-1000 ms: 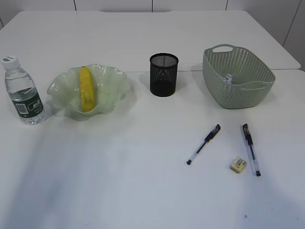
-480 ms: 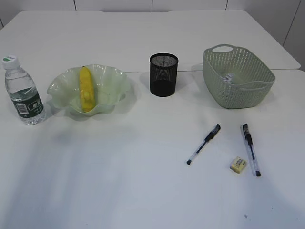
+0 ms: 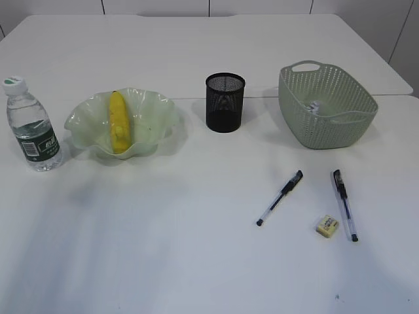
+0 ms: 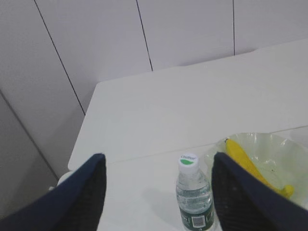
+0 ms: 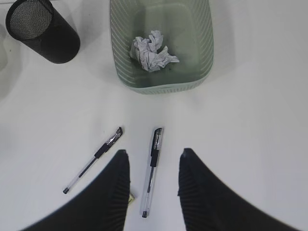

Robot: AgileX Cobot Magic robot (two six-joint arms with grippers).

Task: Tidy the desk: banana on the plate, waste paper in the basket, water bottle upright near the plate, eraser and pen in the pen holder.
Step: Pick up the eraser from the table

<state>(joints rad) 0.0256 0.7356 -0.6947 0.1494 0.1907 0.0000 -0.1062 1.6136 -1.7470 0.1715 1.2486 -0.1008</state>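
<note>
Our right fingers hang spread and empty over the two pens and eraser near the counter's right front corner (the left fingers are spread too). We risk a slim pen rolling aside, or the light mesh holder tipping during the drop.

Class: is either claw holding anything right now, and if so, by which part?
Nothing is held. The left claw is open short of the water bottle; the right claw is open above a pen.
</note>
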